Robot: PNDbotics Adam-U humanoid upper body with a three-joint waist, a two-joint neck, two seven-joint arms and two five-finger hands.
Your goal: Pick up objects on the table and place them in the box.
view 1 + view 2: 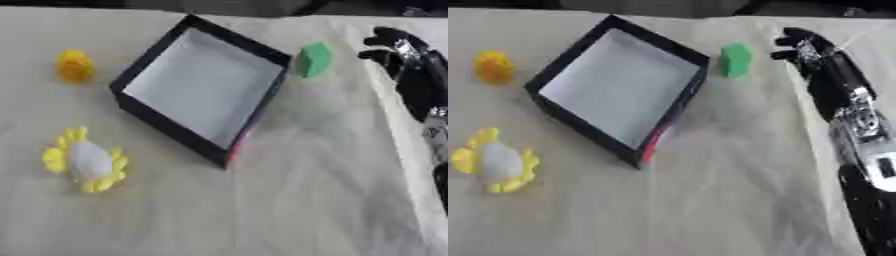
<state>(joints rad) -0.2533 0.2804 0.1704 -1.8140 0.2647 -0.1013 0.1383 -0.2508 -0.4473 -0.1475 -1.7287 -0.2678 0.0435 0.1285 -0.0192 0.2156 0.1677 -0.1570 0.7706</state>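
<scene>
A square black cardboard box (131,107) with a pale inside sat turned cornerwise on the cream cloth-covered table (289,210), nothing in it. A small green block (314,59) lay on the cloth just beyond the box's right corner. The robot's black right hand (802,47) reached in from the right edge, near the green block but apart from it, holding nothing; whether its fingers were spread or curled could not be told. A small round yellow-orange object (74,65) rested left of the box, and a yellow-petalled flower-shaped object with a white centre (86,160) lay nearer, at lower left
</scene>
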